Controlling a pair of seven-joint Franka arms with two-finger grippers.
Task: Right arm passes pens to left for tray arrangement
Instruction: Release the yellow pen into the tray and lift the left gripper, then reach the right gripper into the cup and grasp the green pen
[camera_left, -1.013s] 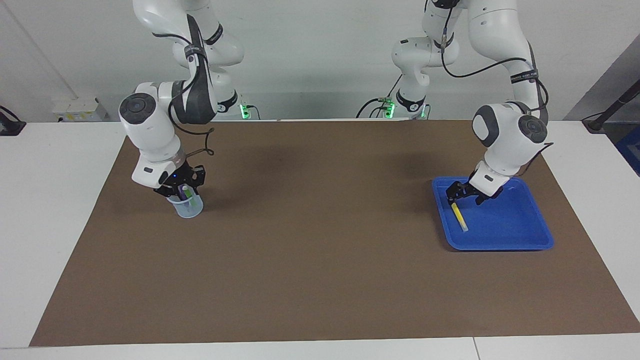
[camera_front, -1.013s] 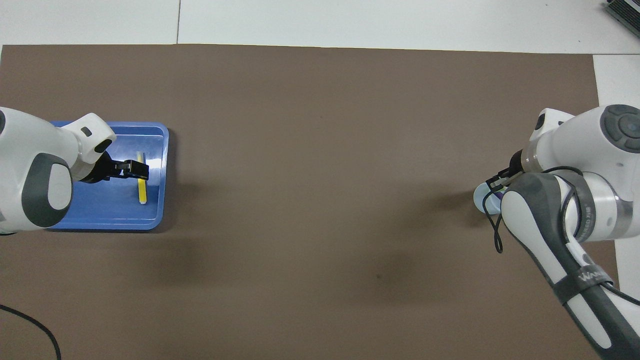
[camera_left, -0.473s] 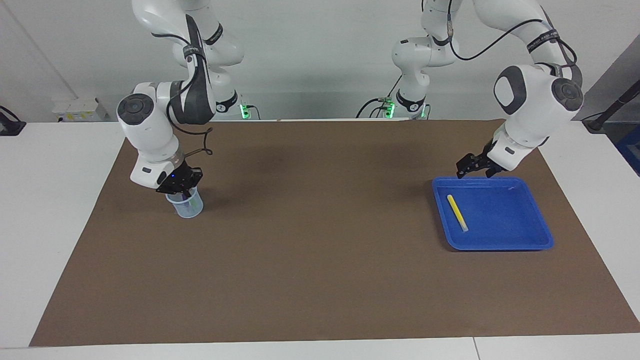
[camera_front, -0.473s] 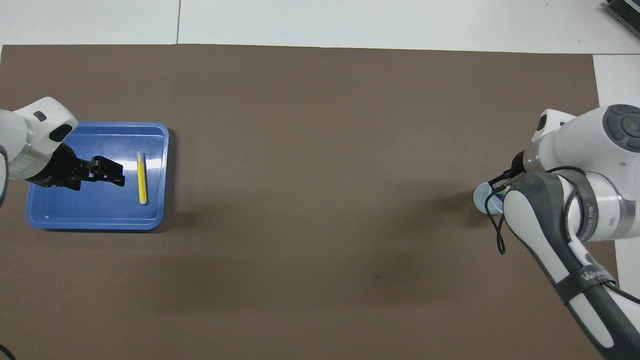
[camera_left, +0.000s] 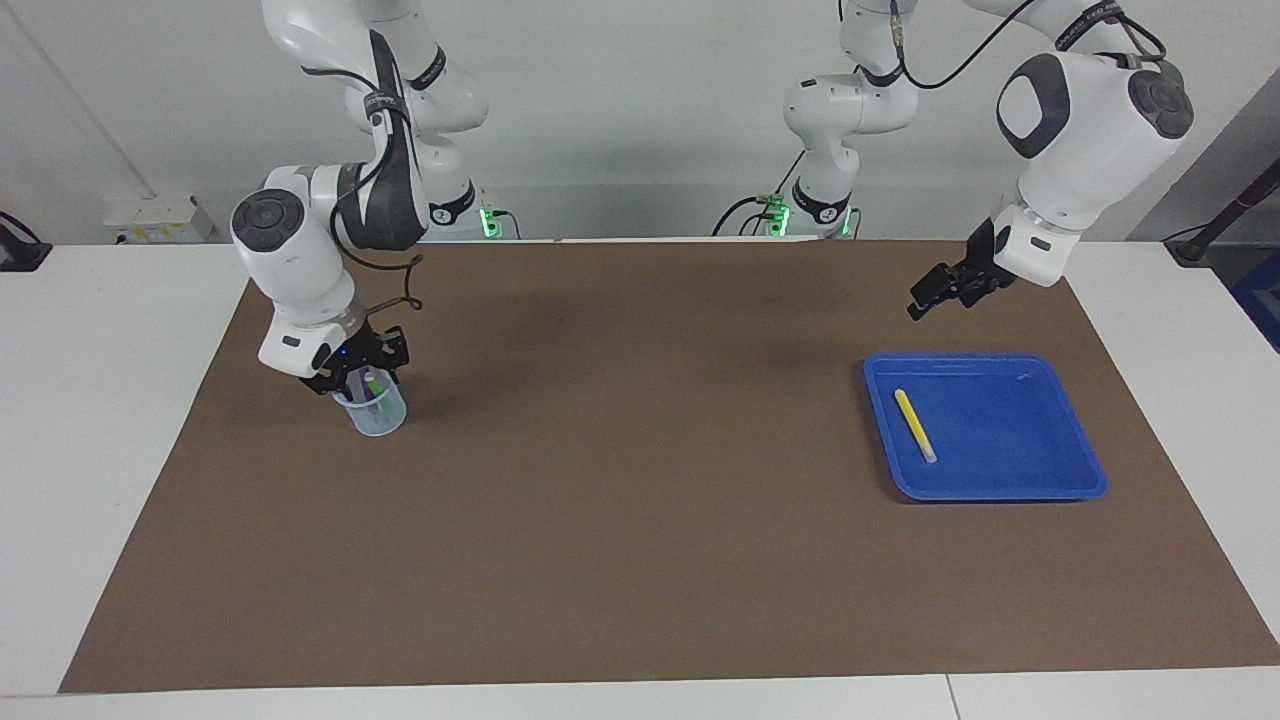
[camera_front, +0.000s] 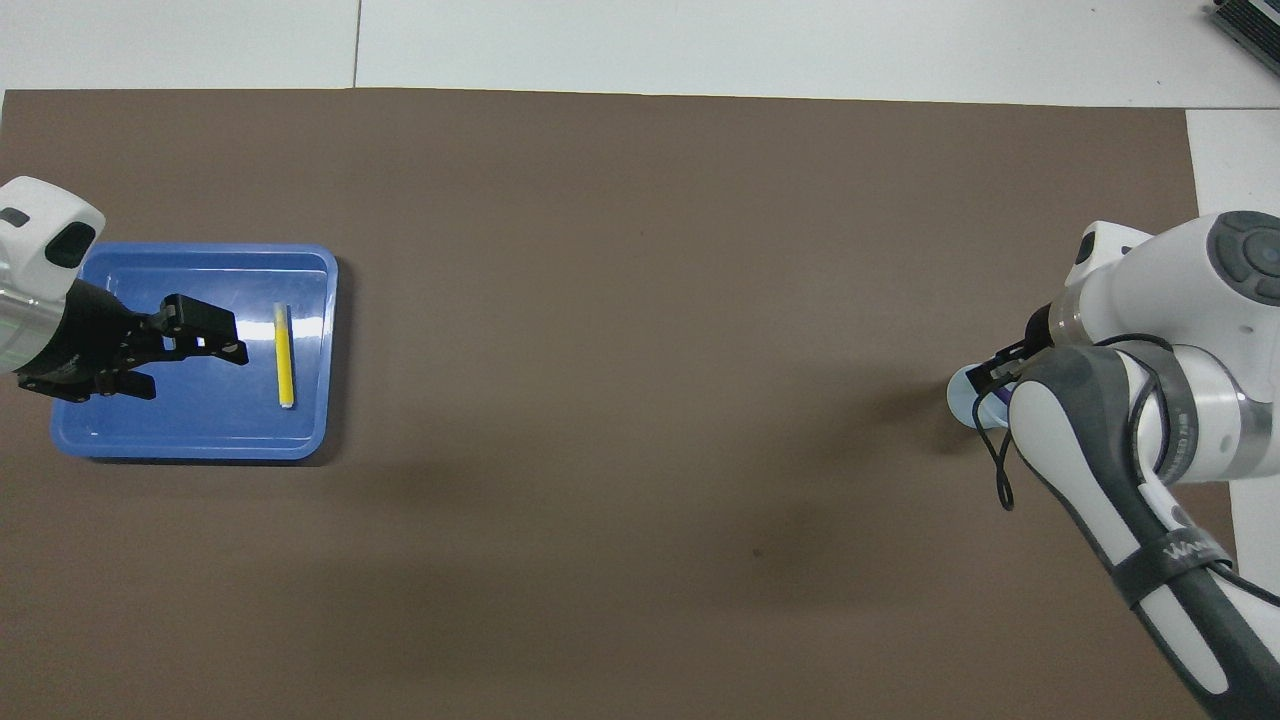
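A yellow pen (camera_left: 915, 425) (camera_front: 285, 355) lies loose in the blue tray (camera_left: 1040, 470) (camera_front: 190, 435), at the left arm's end of the table. My left gripper (camera_left: 925, 295) (camera_front: 215, 330) hangs open and empty, raised over the tray's rim. At the right arm's end stands a small translucent cup (camera_left: 378, 418) (camera_front: 960, 392) holding a green pen (camera_left: 368, 381) and a purple pen (camera_left: 375, 403), both upright. My right gripper (camera_left: 360, 374) sits right on top of the cup around the green pen's top. The overhead view hides it under the right arm.
A brown mat (camera_left: 640, 520) covers the table's middle, with white tabletop (camera_left: 120, 420) at both ends. The right arm's forearm and loose cable (camera_front: 1000, 470) hang over the cup's side of the mat.
My left gripper has risen out of the tray and drawn back toward the robots. The right gripper stays at the cup, opening and closing.
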